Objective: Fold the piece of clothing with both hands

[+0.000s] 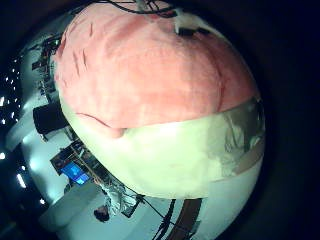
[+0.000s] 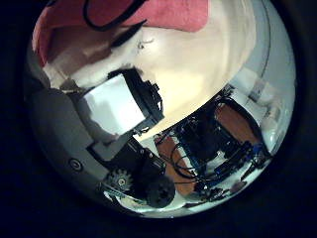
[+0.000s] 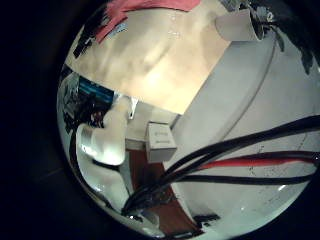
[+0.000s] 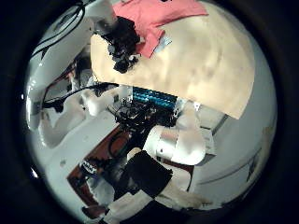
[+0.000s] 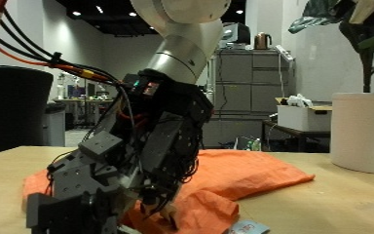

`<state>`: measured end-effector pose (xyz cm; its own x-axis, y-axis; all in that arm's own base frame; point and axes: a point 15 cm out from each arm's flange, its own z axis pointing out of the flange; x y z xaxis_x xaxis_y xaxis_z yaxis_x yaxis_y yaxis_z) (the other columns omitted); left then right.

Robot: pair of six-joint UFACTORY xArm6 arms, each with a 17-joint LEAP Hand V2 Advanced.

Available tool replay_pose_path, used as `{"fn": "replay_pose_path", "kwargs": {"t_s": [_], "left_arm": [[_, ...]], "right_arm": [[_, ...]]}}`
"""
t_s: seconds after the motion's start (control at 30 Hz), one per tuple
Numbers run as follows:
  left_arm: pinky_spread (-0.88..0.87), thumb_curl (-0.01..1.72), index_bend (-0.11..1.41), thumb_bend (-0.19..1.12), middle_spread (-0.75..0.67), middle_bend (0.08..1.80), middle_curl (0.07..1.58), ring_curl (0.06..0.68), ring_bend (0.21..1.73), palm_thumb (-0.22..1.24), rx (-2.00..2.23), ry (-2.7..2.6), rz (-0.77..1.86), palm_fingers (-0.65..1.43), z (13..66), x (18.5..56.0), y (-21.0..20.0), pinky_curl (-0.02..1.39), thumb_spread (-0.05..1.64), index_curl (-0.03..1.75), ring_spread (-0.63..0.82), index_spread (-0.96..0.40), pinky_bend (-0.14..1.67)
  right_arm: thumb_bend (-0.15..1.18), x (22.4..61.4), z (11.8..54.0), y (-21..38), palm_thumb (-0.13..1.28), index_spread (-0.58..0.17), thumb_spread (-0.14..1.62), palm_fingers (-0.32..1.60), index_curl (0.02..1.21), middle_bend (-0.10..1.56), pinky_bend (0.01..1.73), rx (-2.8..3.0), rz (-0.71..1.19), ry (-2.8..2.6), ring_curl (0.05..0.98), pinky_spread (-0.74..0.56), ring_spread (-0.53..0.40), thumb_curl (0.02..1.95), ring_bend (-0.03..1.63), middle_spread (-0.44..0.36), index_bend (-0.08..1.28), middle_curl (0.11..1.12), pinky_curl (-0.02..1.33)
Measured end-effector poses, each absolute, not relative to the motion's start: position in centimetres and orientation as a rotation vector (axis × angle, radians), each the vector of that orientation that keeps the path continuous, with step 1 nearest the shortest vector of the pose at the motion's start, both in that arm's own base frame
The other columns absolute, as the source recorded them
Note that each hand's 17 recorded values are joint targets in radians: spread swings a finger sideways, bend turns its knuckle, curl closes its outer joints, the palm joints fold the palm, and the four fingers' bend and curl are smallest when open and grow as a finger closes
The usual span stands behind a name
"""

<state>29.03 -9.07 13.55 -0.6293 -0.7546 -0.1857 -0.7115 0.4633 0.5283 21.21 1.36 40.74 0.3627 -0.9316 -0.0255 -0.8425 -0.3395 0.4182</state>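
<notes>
- Outside view: an orange garment (image 5: pixel 245 175) lies spread and rumpled on the light wooden worktop (image 5: pixel 330 210), with a raised fold bunched at its near edge
- A robot hand (image 5: pixel 123 166) of black and white parts reaches down onto the near part of the garment; its fingers (image 5: pixel 174 161) bend downward against the cloth, but I cannot tell whether they pinch it or only rest on it
- I cannot tell from this view alone whether that arm is the left or the right
- A white plant pot (image 5: pixel 362 132) stands on the worktop to the right of the garment
- Left little finger side palm view: the garment (image 1: pixel 140 70) fills much of the picture, so the left robot hand has its palm close over it, with bare worktop (image 1: pixel 170 150) just beside the cloth's edge
- Left thumb side palm view: one white and black finger (image 2: pixel 124 99) shows over the worktop, and the garment (image 2: pixel 168 12) lies just beyond it
- Right thumb side palm view: a robot hand (image 4: pixel 126 47) sits at the edge of the garment (image 4: pixel 163 14) on the worktop (image 4: pixel 201 61), all of it well away from this palm
- The right robot hand shows none of its fingers clearly, so whether they are apart or together cannot be told
</notes>
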Motion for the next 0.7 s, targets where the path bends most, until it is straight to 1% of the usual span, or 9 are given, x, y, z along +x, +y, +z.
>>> {"fn": "replay_pose_path", "kwargs": {"t_s": [0.1, 0.23, 0.4, 0.7], "left_arm": [[-0.70, 0.36, 0.36, 0.04, -0.53, 0.90, 0.57, 0.330, 0.72, 0.69, 1.317, -2.606, -0.933, 1.20, 14.1, 28.7, -8.2, 0.40, 1.02, 0.46, -0.57, -0.49, 0.61], [-0.75, 0.35, 0.38, 0.00, -0.55, 0.94, 0.57, 0.353, 0.76, 0.72, 1.312, -2.576, -1.011, 1.18, 15.7, 27.8, -6.7, 0.41, 1.03, 0.50, -0.60, -0.54, 0.66], [-0.78, 0.34, 0.40, -0.02, -0.56, 0.97, 0.58, 0.372, 0.78, 0.74, 1.321, -2.562, -1.005, 1.15, 16.5, 26.8, -5.2, 0.43, 1.03, 0.55, -0.61, -0.58, 0.69], [-0.79, 0.32, 0.39, -0.02, -0.56, 1.01, 0.58, 0.392, 0.79, 0.75, 1.401, -2.520, -1.026, 1.13, 18.4, 25.0, -0.1, 0.44, 1.03, 0.63, -0.62, -0.61, 0.70]], "right_arm": [[-0.02, 21.4, 40.7, 1.4, 0.27, -0.303, 1.21, 0.14, 0.32, 0.18, 0.24, 2.305, -0.369, -1.556, 0.248, 0.40, 0.240, 0.22, 0.26, 0.099, 0.18, 0.29, 0.32], [-0.02, 21.4, 40.6, 1.4, 0.27, -0.302, 1.21, 0.14, 0.32, 0.18, 0.24, 2.304, -0.372, -1.552, 0.250, 0.40, 0.240, 0.22, 0.26, 0.099, 0.18, 0.28, 0.32], [-0.02, 21.5, 40.5, 1.5, 0.26, -0.303, 1.21, 0.15, 0.32, 0.18, 0.23, 2.303, -0.376, -1.550, 0.251, 0.40, 0.240, 0.22, 0.25, 0.099, 0.18, 0.29, 0.32], [-0.02, 21.7, 40.2, 1.5, 0.25, -0.303, 1.21, 0.16, 0.32, 0.19, 0.21, 2.298, -0.385, -1.546, 0.250, 0.40, 0.241, 0.21, 0.24, 0.092, 0.18, 0.30, 0.31]]}}
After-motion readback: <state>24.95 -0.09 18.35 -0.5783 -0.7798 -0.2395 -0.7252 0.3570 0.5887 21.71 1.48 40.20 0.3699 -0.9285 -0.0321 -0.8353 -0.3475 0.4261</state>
